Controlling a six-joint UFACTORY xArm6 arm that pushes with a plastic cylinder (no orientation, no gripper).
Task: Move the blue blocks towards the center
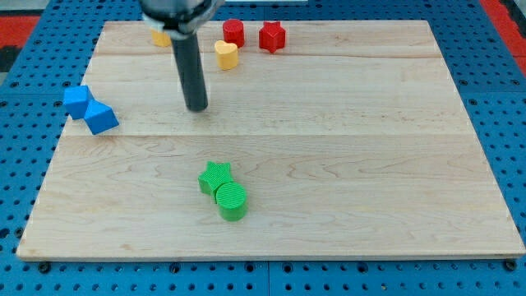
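Two blue blocks lie at the board's left edge, touching each other: a blue cube-like block (77, 100) and a blue angular block (102, 117) just below and to its right. My tip (197, 108) rests on the board to the right of them, well apart from both. The dark rod rises from it toward the view's top.
A green star (215, 176) and a green cylinder (232, 201) touch near the lower middle. A yellow heart (226, 54), a red cylinder (234, 32) and a red star (272, 36) sit at the top. A yellow block (160, 38) is partly hidden behind the rod. The wooden board (370, 164) lies on a blue pegboard.
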